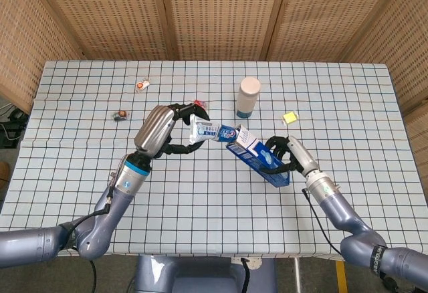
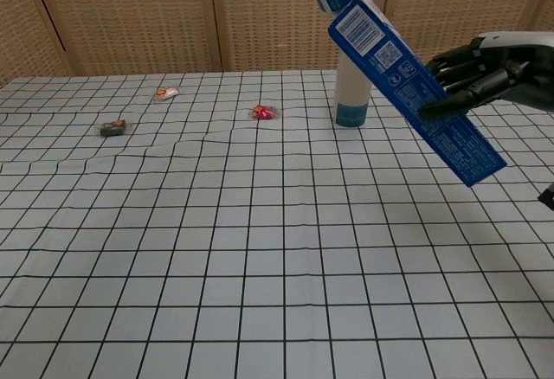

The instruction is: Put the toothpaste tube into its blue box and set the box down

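Left hand grips the soft white-and-blue toothpaste tube by its tail; right hand clasps the light, crushable blue cardboard box mid-length.

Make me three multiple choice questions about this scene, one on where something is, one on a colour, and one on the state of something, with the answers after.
1. Where is the white bottle?
A. Behind the box, standing on the table
B. In the left hand
C. Lying at the table's near edge

2. What colour is the small square piece right of the bottle?
A. Red
B. Yellow
C. Black

3. How is the box held?
A. Flat on the table
B. Tilted in the air
C. Upright on the table

Answers: 1 A, the white bottle stands behind the blue box. 2 B, the yellow piece. 3 B, the right hand holds it tilted toward the toothpaste tube in the left hand.
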